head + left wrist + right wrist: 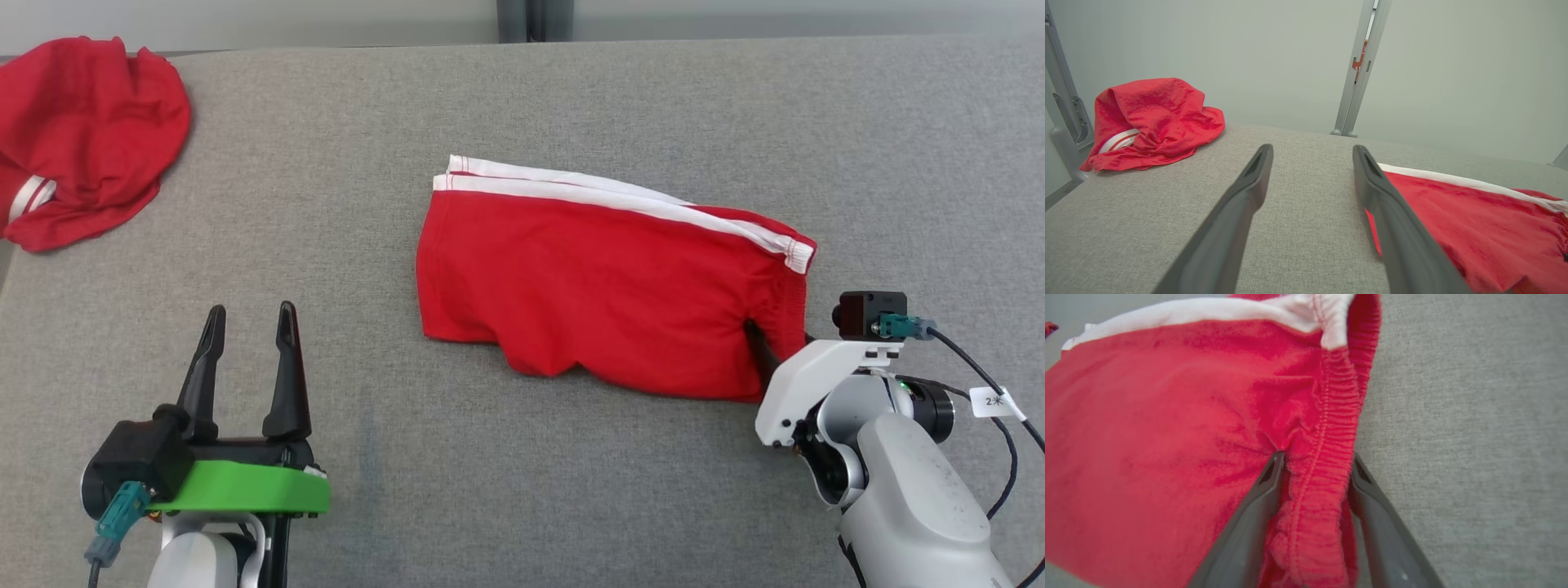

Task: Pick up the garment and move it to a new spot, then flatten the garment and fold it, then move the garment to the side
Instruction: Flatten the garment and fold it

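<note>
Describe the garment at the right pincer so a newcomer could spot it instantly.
On the grey table, look to the middle: red shorts, the right pincer straddling their elastic waistband. They lie flat with a white far edge, unlike the crumpled red garment at the far-left corner.

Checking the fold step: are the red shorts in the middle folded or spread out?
Folded in half. The red shorts lie on the grey surface, two white stripes stacked along the far edge.
</note>
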You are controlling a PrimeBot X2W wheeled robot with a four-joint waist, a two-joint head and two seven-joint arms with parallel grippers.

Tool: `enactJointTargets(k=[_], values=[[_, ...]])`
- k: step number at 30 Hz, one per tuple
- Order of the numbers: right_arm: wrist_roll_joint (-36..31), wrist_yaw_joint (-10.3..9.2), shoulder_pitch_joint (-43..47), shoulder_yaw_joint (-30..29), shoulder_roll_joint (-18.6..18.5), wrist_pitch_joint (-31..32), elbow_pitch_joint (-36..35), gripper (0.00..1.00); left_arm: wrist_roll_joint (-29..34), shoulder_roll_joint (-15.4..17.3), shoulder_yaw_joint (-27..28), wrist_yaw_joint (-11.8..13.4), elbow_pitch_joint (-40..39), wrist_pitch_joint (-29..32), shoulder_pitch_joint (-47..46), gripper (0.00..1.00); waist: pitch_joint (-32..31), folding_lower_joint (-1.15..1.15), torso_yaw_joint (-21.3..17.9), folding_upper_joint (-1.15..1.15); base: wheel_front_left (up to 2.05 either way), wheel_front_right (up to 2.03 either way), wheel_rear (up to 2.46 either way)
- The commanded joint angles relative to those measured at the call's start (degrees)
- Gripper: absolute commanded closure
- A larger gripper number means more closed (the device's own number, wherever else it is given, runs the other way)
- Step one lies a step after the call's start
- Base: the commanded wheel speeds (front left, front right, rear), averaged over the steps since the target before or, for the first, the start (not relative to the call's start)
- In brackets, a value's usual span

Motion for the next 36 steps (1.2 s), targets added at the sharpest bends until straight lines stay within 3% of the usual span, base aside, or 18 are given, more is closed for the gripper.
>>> enactJointTargets(k=[1,2,7,18,29,36], values=[[0.51,0.04,0.09,0.62,0.33,0.94,1.16,0.9,0.59,-0.21,0.34,-0.13,-0.31,0.04,1.04,0.0,-0.47,0.0,0.42,0.0,0.0,0.0,0.0],[0.89,0.04,-0.26,0.8,0.12,1.09,1.34,1.0,0.7,-0.27,0.47,-0.14,-0.54,0.04,1.29,0.0,-0.6,0.0,0.44,0.0,0.0,0.0,0.0],[2.96,0.04,-1.56,1.66,-2.0,2.24,0.45,1.0,1.1,-0.53,0.77,-0.17,-1.56,0.04,2.38,0.0,-1.18,0.0,-0.03,0.0,0.0,0.0,0.0],[6.28,-0.01,-4.64,0.48,-14.14,7.36,-2.05,1.0,0.28,-0.85,-2.57,-0.2,-4.11,0.04,3.41,0.0,-1.94,0.0,-2.06,0.0,0.0,0.0,0.0],[6.27,-0.01,-8.69,0.27,-14.65,5.73,4.84,1.0,0.89,-0.83,-4.0,-0.14,-3.39,0.03,3.57,0.0,-2.83,0.0,-1.84,0.0,0.0,0.0,0.0],[10.9,-0.01,-8.6,3.27,-13.39,6.93,4.09,1.0,0.8,-0.84,-3.73,0.14,-3.26,0.03,4.24,0.0,-3.69,0.0,-1.76,0.0,0.0,0.0,0.0]])
